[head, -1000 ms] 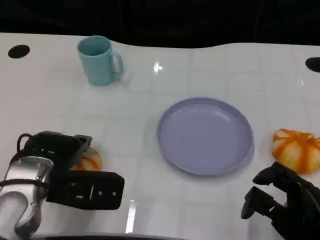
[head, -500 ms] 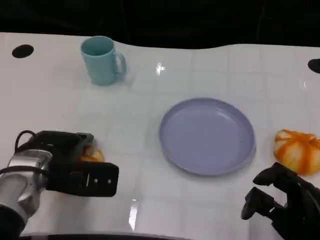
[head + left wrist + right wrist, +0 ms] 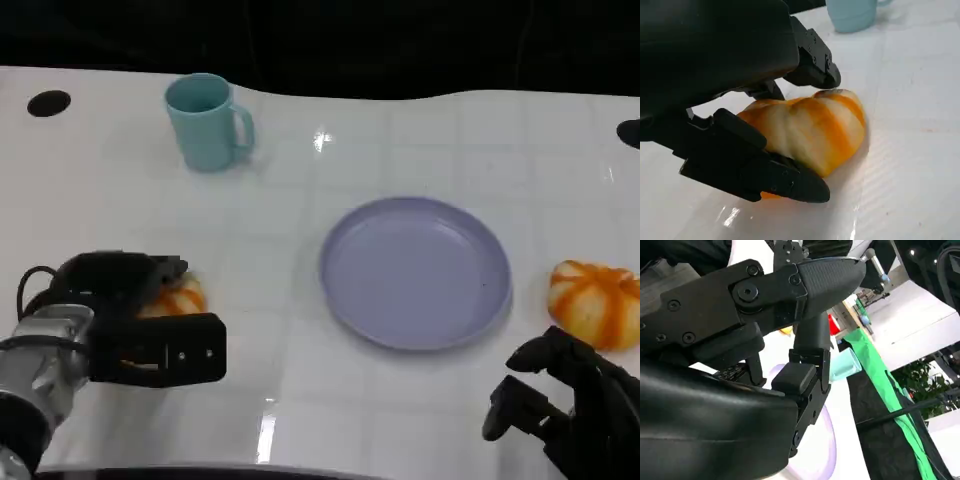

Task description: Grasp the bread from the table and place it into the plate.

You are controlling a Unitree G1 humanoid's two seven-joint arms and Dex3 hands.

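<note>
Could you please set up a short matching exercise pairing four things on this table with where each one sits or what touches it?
Things:
1. mug
2. plate
3. bread near the left hand
4. bread at the right edge

Descriptions:
A. between the fingers of the left hand
B. lying free on the table, just beyond the right hand
C. light blue, upright at the far left of the table
D. lilac, nothing on it, near the middle

Pairs: 1-C, 2-D, 3-A, 4-B
</note>
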